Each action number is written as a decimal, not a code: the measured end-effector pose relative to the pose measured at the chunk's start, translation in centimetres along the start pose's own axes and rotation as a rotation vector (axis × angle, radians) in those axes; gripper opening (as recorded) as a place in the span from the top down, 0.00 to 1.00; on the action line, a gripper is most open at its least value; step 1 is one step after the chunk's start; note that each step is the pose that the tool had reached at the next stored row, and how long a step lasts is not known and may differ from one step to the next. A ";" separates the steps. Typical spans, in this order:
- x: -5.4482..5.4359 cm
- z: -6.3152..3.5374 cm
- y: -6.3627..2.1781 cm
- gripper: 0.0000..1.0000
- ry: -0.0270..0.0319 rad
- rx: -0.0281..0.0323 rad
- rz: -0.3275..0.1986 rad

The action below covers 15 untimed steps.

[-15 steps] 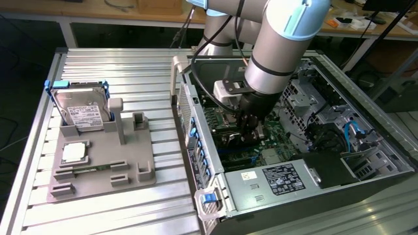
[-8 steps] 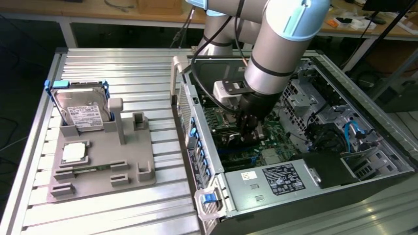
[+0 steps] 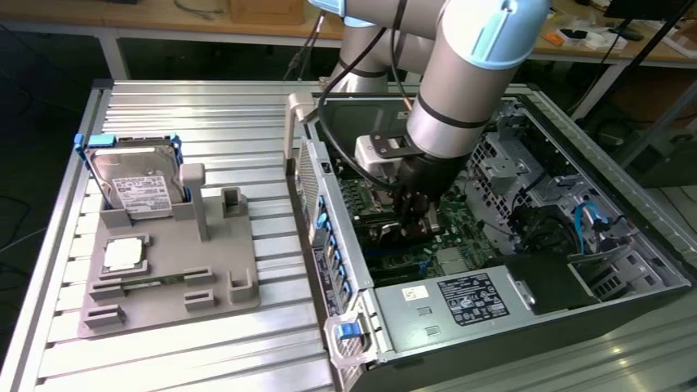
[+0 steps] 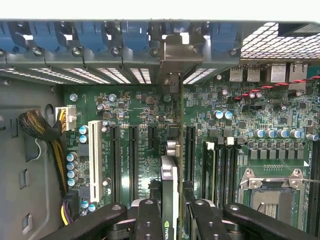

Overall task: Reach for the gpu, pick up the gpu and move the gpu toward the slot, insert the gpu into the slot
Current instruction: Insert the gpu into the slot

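Step in hand: judged to be insertion; the card is carried inside the open computer case [image 3: 610,269], above the green motherboard [image 4: 135,107].
Gripper: the gripper [image 4: 170,212] is pinching the gpu [image 4: 169,200], one black finger on each flat face, low in the wrist view.
Gpu position: held on edge, running away from the wrist camera toward the rear wall of the case, where its silvery end bracket [image 4: 172,65] stands against the row of blue expansion latches [image 4: 135,37].
Slot: the blue connector cannot be made out in the wrist view; it appears to lie hidden beneath the card's lower edge, between the black connector strips [image 4: 134,155]. Whether the edge has entered it cannot be told.
Exterior view: the arm reaches down into the case; the hard drive [image 3: 136,184] and processor chip [image 3: 123,255] sit on the grey fixture [image 3: 163,286], well apart.
Good practice: keep the card upright and parallel to the connectors; press evenly along its length; let the bracket slide down the rear opening without catching; avoid tilting, which risks jamming the contacts.
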State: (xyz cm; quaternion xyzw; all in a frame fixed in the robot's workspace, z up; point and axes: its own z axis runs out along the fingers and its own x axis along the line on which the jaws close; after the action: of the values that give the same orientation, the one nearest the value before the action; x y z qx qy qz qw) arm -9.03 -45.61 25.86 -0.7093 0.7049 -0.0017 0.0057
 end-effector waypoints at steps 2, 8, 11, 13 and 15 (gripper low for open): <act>0.0 0.03 0.02 0.73 0.0002 -0.0001 0.000; 0.0 -0.07 0.03 0.73 -0.0009 0.0004 0.000; 0.0 -0.58 0.03 0.73 -0.0001 0.0000 0.000; 0.0 -0.58 0.02 0.73 -0.0006 0.0002 0.000; 0.0 -0.60 0.03 0.73 -0.0011 0.0001 0.000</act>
State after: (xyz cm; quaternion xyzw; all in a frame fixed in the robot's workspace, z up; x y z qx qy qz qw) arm -9.06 -45.61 26.46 -0.7093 0.7049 -0.0013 0.0062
